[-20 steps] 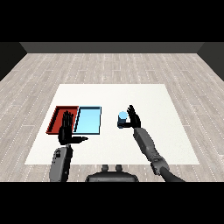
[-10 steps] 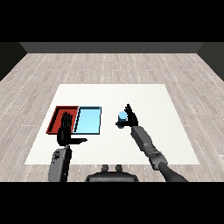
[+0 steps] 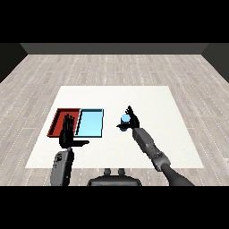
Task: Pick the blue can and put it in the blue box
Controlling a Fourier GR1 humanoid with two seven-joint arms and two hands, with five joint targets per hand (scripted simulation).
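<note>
The blue can (image 3: 125, 119) stands upright on the white table (image 3: 152, 100), right of the light blue tray (image 3: 90, 122). My right hand (image 3: 132, 119) is right against the can, fingers straight behind it and thumb reaching in front of it, open. My left hand (image 3: 68, 133) hovers open with fingers straight over the near edge between the red tray (image 3: 59, 120) and the light blue tray. Both trays hold nothing.
The two trays lie side by side at the table's left. Bare white table surface stretches to the right and behind the can. Wooden floor (image 3: 116, 67) surrounds the table.
My right hand has moved left and slightly forward, closing in on the blue can until it touches it. The left hand has stayed where it was.
</note>
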